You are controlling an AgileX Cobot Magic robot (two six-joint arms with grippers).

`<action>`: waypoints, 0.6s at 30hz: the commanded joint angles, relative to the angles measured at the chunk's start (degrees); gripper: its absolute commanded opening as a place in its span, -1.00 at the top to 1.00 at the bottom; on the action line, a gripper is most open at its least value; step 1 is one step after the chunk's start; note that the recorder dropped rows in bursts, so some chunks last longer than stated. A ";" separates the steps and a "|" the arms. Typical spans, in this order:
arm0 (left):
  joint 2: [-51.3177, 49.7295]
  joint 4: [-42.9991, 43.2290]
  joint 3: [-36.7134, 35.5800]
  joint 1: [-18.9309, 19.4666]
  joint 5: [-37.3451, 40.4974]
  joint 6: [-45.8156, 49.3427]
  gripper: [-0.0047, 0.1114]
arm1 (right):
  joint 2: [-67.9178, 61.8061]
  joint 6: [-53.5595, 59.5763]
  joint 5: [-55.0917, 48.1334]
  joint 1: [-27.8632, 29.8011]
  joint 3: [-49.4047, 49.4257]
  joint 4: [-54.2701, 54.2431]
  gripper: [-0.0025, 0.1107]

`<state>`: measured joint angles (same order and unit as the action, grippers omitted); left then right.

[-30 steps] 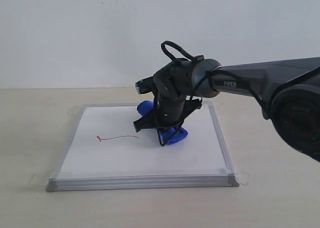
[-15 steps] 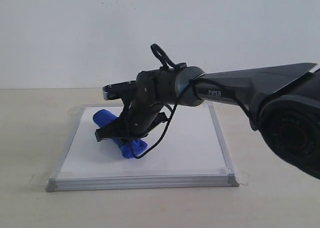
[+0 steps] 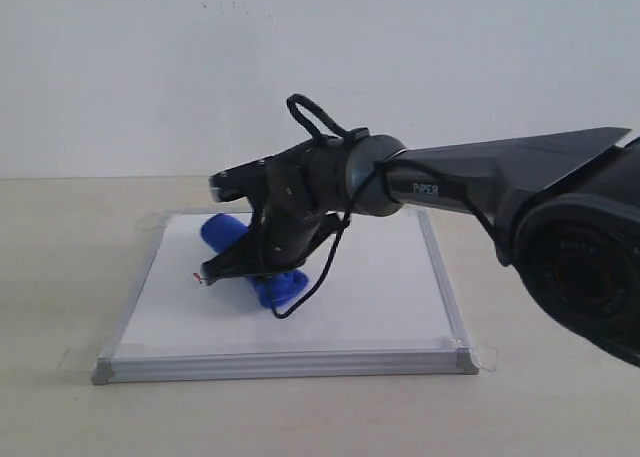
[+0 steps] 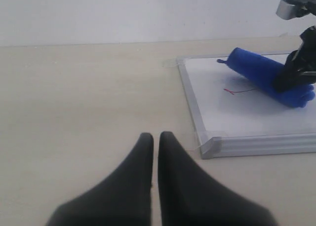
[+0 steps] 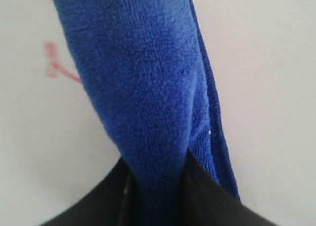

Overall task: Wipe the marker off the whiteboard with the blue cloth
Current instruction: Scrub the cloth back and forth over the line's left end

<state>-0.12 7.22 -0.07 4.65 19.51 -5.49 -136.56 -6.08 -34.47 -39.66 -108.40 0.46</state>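
Right now your right claw (image 3: pixel 252 265) is clamped tight on the blue cloth (image 3: pixel 222 233). The cloth is rolled into a fat sausage and sticks out on both sides of the fingers. It lies pressed on the whiteboard (image 3: pixel 380 287), over the left half of the board as the exterior view shows it. You can see a short red marker stroke (image 3: pixel 200 276) with a small squiggle at its end, just beside the cloth. The thin line runs up to the cloth's edge and goes out of sight there. Your left claw (image 4: pixel 154 137) hangs over the counter (image 4: pixel 74 87), off the board near one taped corner. Its two black fingers are drawn almost together, with nothing between them.
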 commanded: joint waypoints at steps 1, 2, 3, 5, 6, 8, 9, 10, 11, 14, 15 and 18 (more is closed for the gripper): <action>0.12 -0.43 0.07 -0.29 -0.12 0.05 0.85 | -0.08 10.17 3.12 -0.83 -0.27 -9.77 0.96; 0.12 -0.43 0.07 -0.29 -0.12 0.05 0.85 | -0.08 8.33 1.94 0.25 -0.27 -6.66 0.96; 0.12 -0.43 0.07 -0.29 -0.12 0.05 0.85 | -0.08 5.26 1.07 1.10 -0.27 -3.79 0.96; 0.12 -0.43 0.07 -0.29 -0.12 0.05 0.85 | -0.08 -4.25 -1.53 3.14 -0.27 6.31 0.96; 0.12 -0.43 0.07 -0.29 -0.12 0.05 0.85 | -0.08 -9.93 -2.62 3.73 -0.27 13.31 0.96; 0.12 -0.43 0.07 -0.29 -0.12 0.05 0.85 | -0.08 -13.49 -2.27 3.73 -0.27 18.08 0.96; 0.12 -0.43 0.07 -0.29 -0.12 0.05 0.85 | -0.08 -14.48 -1.21 3.47 -0.27 18.44 0.96; 0.12 -0.43 0.07 -0.29 -0.12 0.05 0.85 | -0.08 -14.73 -0.23 3.20 -0.27 18.34 0.96; 0.12 -0.43 0.07 -0.29 -0.12 0.05 0.85 | -0.08 -14.84 0.79 2.96 -0.27 17.98 0.96; 0.12 -0.43 0.07 -0.29 -0.12 0.05 0.85 | -0.69 -13.82 2.50 1.26 -0.27 15.24 0.96; 0.12 -0.43 0.07 -0.29 -0.12 0.05 0.85 | -1.12 -12.41 3.10 0.67 -0.27 14.16 0.96; 0.12 -0.43 0.07 -0.29 -0.12 0.05 0.85 | -1.55 -6.99 3.68 -0.79 -0.27 8.63 0.96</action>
<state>-0.12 7.22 -0.07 4.65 19.51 -5.49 -137.76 -17.58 -31.91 -39.26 -108.40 13.99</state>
